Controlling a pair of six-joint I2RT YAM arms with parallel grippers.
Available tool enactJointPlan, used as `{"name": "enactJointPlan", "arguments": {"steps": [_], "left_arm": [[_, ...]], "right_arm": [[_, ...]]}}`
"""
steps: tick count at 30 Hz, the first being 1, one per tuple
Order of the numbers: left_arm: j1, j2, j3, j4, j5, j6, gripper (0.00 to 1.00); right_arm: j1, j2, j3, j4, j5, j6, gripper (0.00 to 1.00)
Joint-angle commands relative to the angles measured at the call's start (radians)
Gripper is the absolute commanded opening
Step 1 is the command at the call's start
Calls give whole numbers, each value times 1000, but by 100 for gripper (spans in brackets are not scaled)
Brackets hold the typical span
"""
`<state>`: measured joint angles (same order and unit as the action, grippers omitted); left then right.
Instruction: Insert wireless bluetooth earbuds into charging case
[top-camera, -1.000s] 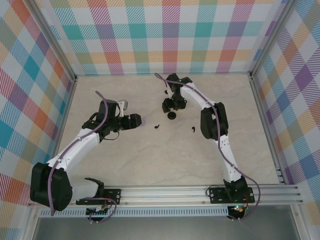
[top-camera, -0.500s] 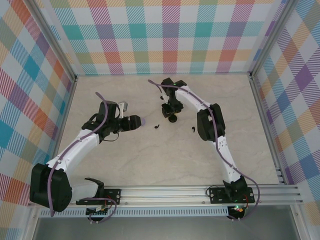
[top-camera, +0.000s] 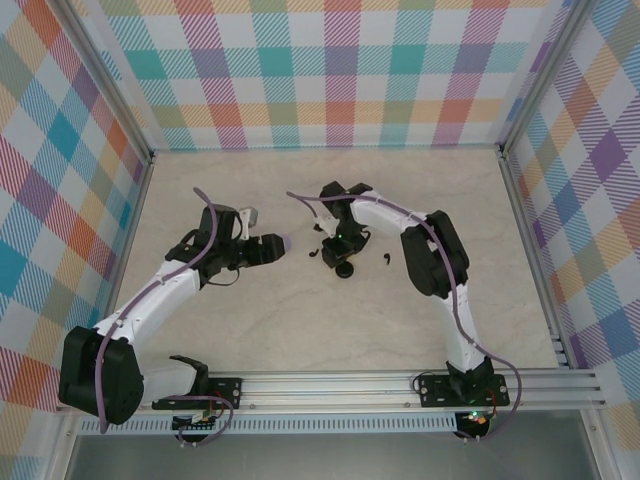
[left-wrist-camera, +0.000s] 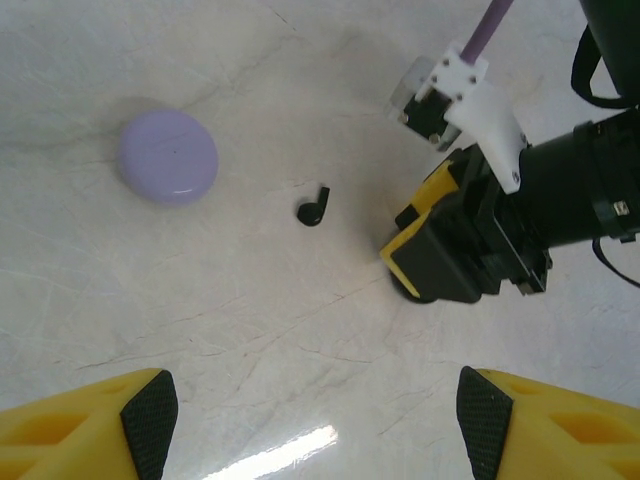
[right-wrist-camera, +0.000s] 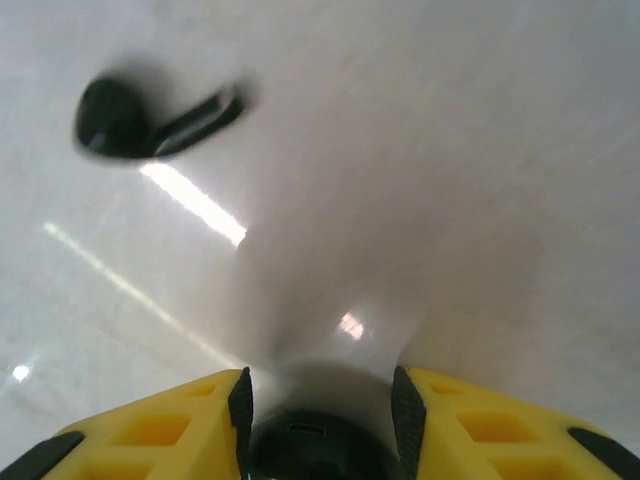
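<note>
Glossy marbled table (left-wrist-camera: 250, 330); smooth plastic lilac case (left-wrist-camera: 168, 157).

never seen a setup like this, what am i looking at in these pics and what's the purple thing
Two white robot arms are bolted at the near edge of a table. One picture looks down from above. The other two come from a camera on each wrist, so the yellow fingers at the bottom belong to that arm's own tool. The purple thing is a lilac round disc, probably a charging case. Near it lies a black earbud, tiny and comma-shaped. A second black earbud lies further right. The left tool is open and empty. The right tool is closed on a black round disc.
</note>
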<state>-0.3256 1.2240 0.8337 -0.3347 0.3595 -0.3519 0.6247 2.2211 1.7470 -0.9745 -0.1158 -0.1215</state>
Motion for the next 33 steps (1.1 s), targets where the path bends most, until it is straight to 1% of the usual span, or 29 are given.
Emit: {"name": "enactJointPlan", "arguments": {"steps": [1, 4, 5, 6, 8, 12, 14, 18, 21, 23, 24, 26, 27, 33], "left_arm": [[-18, 9, -15, 45, 40, -18, 75], [-30, 33, -12, 48, 52, -21, 75], [-36, 41, -10, 84, 57, -20, 75], [-38, 51, -9, 91, 63, -21, 75], [-44, 75, -8, 114, 78, -24, 74], [-66, 154, 26, 145, 121, -23, 71], [-93, 217, 67, 145, 131, -16, 66], [-156, 345, 141, 166, 152, -18, 52], [-189, 419, 161, 199, 156, -37, 42], [-206, 464, 170, 215, 157, -49, 39], [-216, 486, 179, 217, 157, -49, 35], [-232, 518, 189, 217, 142, -53, 33], [-238, 535, 192, 217, 135, -55, 30], [-258, 609, 205, 230, 120, -73, 21]], "right_arm": [[-2, -92, -62, 58, -49, -32, 45], [-9, -133, -85, 84, -43, 0, 50], [-12, -146, -92, 95, -38, 15, 53], [-19, -168, -103, 109, -36, 55, 54], [-31, -208, -127, 129, -44, 94, 55], [-65, -341, -250, 202, -93, 172, 56], [-81, -403, -323, 226, -119, 207, 55], [-95, -513, -493, 283, -129, 298, 50], [-107, -568, -602, 326, -102, 373, 42], [-112, -581, -645, 343, -83, 415, 37], [-112, -578, -661, 350, -80, 425, 34], [-112, -564, -674, 358, -64, 447, 31], [-112, -553, -677, 364, -59, 454, 29], [-112, -478, -661, 405, -85, 480, 26]]}}
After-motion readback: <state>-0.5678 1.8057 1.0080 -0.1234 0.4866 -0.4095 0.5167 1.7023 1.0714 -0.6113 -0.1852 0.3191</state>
